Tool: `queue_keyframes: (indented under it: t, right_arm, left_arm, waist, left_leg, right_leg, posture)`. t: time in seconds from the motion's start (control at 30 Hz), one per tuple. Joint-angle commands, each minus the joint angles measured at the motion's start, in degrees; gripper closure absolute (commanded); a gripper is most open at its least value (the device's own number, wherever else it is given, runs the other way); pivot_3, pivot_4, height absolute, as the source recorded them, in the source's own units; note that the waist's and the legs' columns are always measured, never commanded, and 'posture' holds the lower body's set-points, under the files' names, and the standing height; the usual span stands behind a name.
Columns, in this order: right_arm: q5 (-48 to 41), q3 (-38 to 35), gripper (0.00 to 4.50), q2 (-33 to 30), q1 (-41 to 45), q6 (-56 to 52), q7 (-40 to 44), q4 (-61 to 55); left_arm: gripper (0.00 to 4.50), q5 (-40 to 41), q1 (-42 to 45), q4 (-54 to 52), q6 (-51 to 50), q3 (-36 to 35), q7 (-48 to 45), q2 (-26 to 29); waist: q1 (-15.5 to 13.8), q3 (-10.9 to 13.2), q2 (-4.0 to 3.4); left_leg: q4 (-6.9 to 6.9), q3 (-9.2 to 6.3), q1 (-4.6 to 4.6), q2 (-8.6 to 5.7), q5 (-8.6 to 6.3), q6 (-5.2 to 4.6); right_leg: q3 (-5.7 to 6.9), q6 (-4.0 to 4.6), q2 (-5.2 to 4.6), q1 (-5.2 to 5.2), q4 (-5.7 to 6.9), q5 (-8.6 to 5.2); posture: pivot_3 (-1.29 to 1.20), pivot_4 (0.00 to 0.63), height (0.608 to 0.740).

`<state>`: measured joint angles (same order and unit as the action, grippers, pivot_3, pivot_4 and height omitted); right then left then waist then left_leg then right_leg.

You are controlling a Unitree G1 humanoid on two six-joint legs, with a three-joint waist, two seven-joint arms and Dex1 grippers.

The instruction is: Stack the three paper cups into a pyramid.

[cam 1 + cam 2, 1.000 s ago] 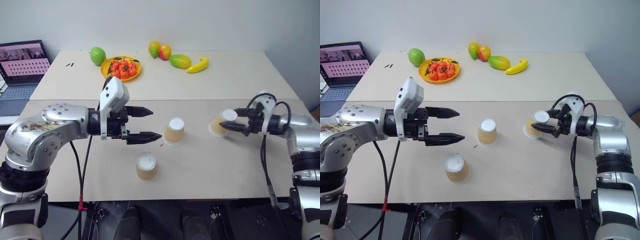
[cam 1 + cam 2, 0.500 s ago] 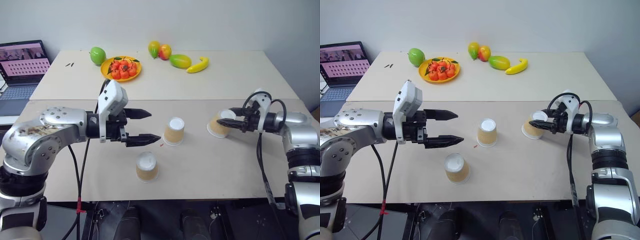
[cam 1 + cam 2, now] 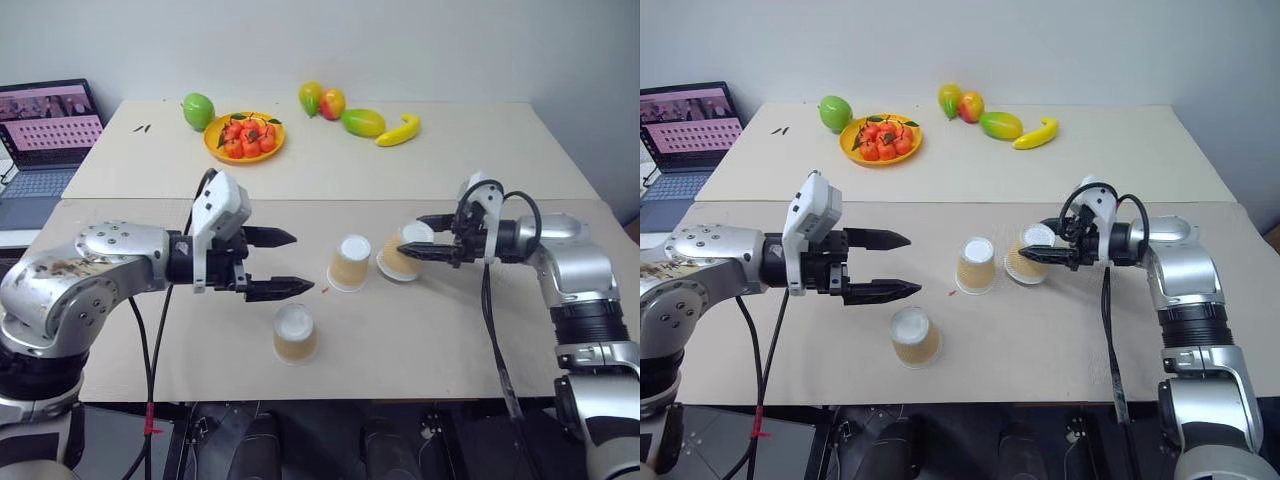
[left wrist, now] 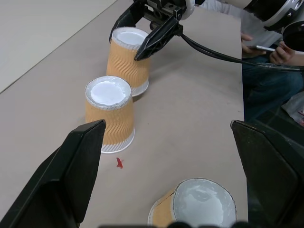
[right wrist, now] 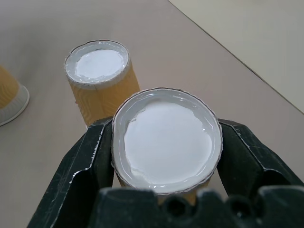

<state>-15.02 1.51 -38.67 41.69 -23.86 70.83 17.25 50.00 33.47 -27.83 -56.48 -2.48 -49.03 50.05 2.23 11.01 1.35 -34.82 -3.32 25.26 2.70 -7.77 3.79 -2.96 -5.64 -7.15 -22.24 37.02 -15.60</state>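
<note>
Three tan ribbed paper cups stand upside down on the near table. The middle cup (image 3: 349,262) stands free, and the front cup (image 3: 294,332) sits nearer the table's edge. My right gripper (image 3: 410,236) is shut on the third cup (image 3: 398,258), slightly tilted, close beside the middle cup on its right. In the right wrist view both black fingers (image 5: 90,156) press the sides of this cup (image 5: 166,140), with the middle cup (image 5: 99,80) just beyond. My left gripper (image 3: 300,262) is open and holds nothing, left of the middle cup (image 4: 110,114).
On the far table are a yellow plate (image 3: 244,137) of red fruit, a green fruit (image 3: 198,107), mangoes (image 3: 362,122) and a banana (image 3: 398,131). A laptop (image 3: 45,140) sits at the far left. A person's hand (image 4: 280,47) with a phone shows beyond the table.
My right gripper shut on the right-hand cup and carried it left, up beside the middle cup. The left gripper has stayed open and barely moved.
</note>
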Motion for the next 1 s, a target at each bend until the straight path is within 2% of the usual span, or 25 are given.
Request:
queue_keyframes:
  t: [0.03,0.67,0.73,0.83,1.0]
  right_arm:
    - [-1.3,-0.17,1.75,0.45,0.14,0.13,0.12,-1.86]
    - [-0.84,1.85,1.75,3.91,-1.33,0.69,-0.78,-3.76]
    - [-0.51,1.89,0.74,4.01,-1.21,1.12,-0.92,-3.29]
    - [-0.28,2.05,0.05,3.95,-0.92,1.41,-0.99,-3.12]
    - [-0.21,1.97,0.05,3.27,-0.69,1.34,-1.09,-4.59]
  left_arm:
    - [0.0,0.19,0.31,-2.09,0.88,-2.01,0.28,0.71]
    - [0.0,-1.05,-0.2,-3.39,0.78,-1.37,1.43,1.53]
    - [0.0,-0.94,-0.01,-3.26,0.7,-1.59,1.47,1.56]
    - [0.0,-0.91,0.04,-2.9,0.86,-1.8,1.41,1.56]
    - [0.0,-1.25,-0.33,-2.43,1.48,-1.75,1.21,1.36]
  waist:
    - [0.0,0.0,0.0]
    - [0.19,0.0,0.0]
    - [0.16,0.0,0.0]
    - [0.15,0.0,0.0]
    - [0.14,0.0,0.0]
  left_leg:
    - [0.0,0.0,0.0,0.0,0.0,0.0]
    - [0.01,0.0,0.0,0.0,0.0,0.0]
    - [0.0,0.0,0.0,0.0,0.0,0.0]
    - [0.01,0.0,0.0,0.0,0.0,0.0]
    - [0.01,0.0,0.0,0.0,0.0,0.0]
  right_leg:
    - [0.0,0.0,0.0,0.0,0.0,0.0]
    - [0.0,0.0,0.0,-0.01,0.01,0.0]
    - [0.0,0.0,0.0,-0.01,0.01,0.0]
    - [0.0,0.0,0.0,-0.01,0.01,0.0]
    - [0.0,0.0,0.0,-0.01,0.01,0.0]
  posture:
    - [0.0,0.15,0.732]
    - [0.0,0.15,0.732]
    - [0.0,0.15,0.732]
    - [0.0,0.15,0.732]
    - [0.0,0.15,0.732]
